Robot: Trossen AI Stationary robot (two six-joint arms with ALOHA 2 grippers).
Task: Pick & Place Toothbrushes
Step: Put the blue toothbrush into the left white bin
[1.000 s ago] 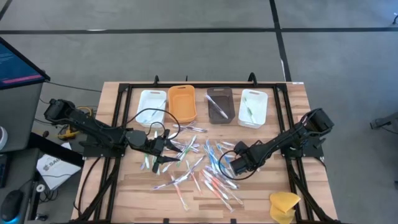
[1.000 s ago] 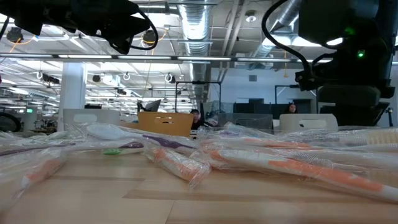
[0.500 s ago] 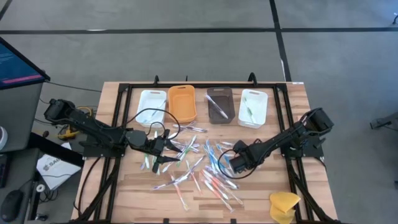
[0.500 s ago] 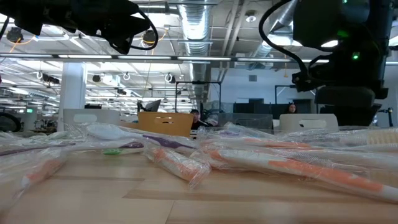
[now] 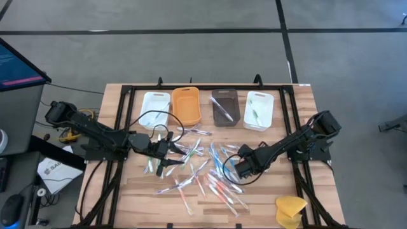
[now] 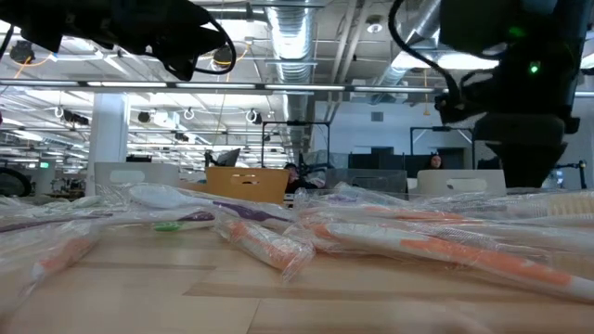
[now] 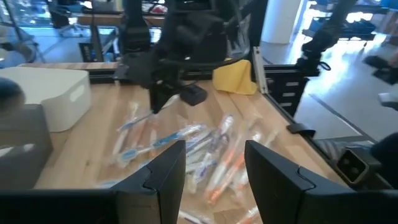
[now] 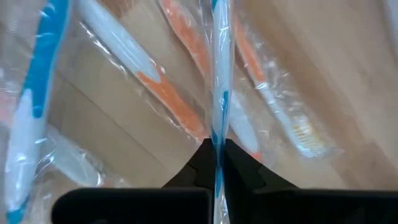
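Observation:
Many wrapped toothbrushes (image 5: pixel 203 166) lie scattered on the middle of the wooden table (image 5: pixel 127 191); they also show close up in the low view (image 6: pixel 371 237). My right gripper (image 5: pixel 233 166) reaches into the right part of the pile and is shut on a blue toothbrush (image 8: pixel 219 74) in a clear wrapper. My left gripper (image 5: pixel 164 152) stands over the pile's left part, open (image 7: pixel 211 168), with nothing between its fingers. My right gripper pinches the blue toothbrush between its two fingertips (image 8: pixel 202 163), on the wrapped blue handle (image 8: pixel 217 134). The toothbrush runs straight on ahead of the fingers, over other wrapped toothbrushes. The fingers slant down from the table's right side. Whether it is lifted clear, I cannot tell.
Along the far edge stand a white tray (image 5: pixel 154 109), an orange tray (image 5: pixel 186 105), a brown tray (image 5: pixel 224 108) and another white tray (image 5: pixel 259 111). A yellow sponge-like lump (image 5: pixel 289 210) lies at the near right corner. A black frame (image 5: pixel 121 127) borders the table.
My right arm has shifted a little over the pile; in the low view its wrist stands slightly higher than before. The toothbrushes on the table lie as they did.

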